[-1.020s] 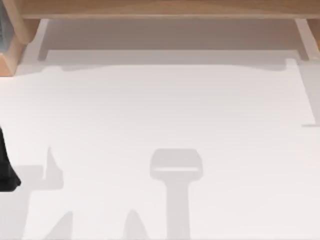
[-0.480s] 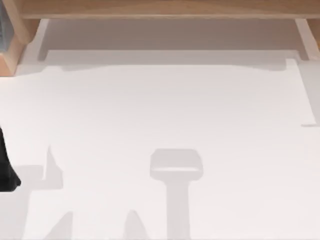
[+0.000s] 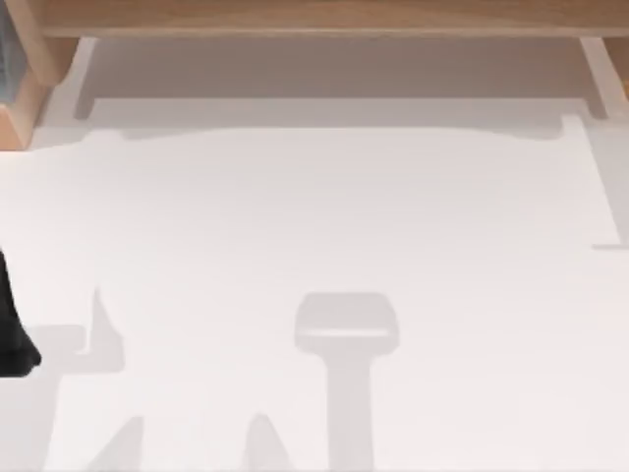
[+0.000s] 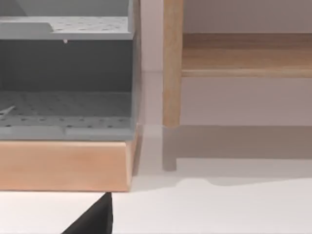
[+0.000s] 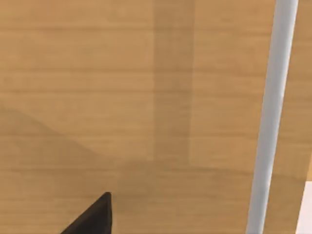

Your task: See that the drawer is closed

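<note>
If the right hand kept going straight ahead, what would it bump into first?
Probably the wooden front right in front of the right hand, with a grey bar handle running along it. It looks close, though how far is hard to tell.

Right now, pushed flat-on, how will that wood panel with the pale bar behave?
Wood panel looks flat and rigid: probably won't flex. Pale bar looks smooth, round: contact may slip off. Right gripper is close to the panel; left arm parked at table's left.
</note>
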